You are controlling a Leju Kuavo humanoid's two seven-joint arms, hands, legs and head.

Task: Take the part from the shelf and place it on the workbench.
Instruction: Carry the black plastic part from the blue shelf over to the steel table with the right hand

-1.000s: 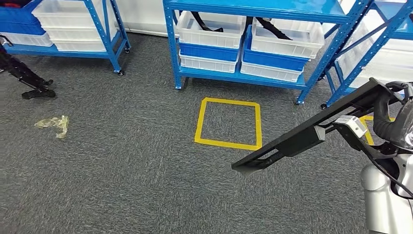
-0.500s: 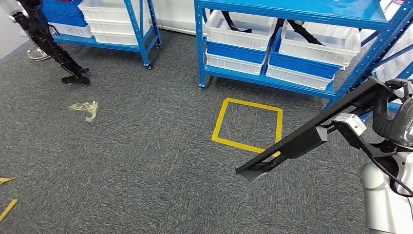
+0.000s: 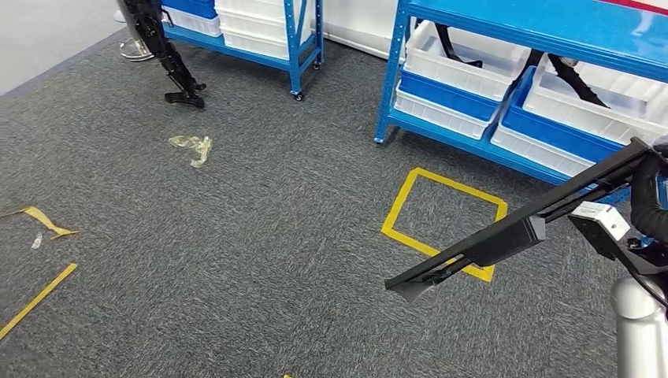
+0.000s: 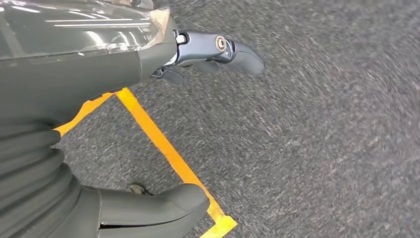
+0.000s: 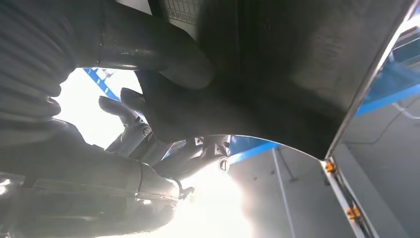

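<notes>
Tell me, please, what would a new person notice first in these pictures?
First, the long black part held by the right hand, reaching out above the grey carpet. Next, the yellow tape square on the floor beneath its tip, and the blue shelves with white bins behind.

Silver forearm (image 3: 640,331), grey ribbed wrist cover (image 4: 29,188), dark-fingered robot hand (image 4: 163,124).

a warehouse: blue shelving (image 3: 543,31) of bins (image 3: 465,67), taped floor square (image 3: 443,223).

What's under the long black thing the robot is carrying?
Under the long black part lie grey carpet and a corner of the yellow tape square. The part covers a bit of that tape.
</notes>
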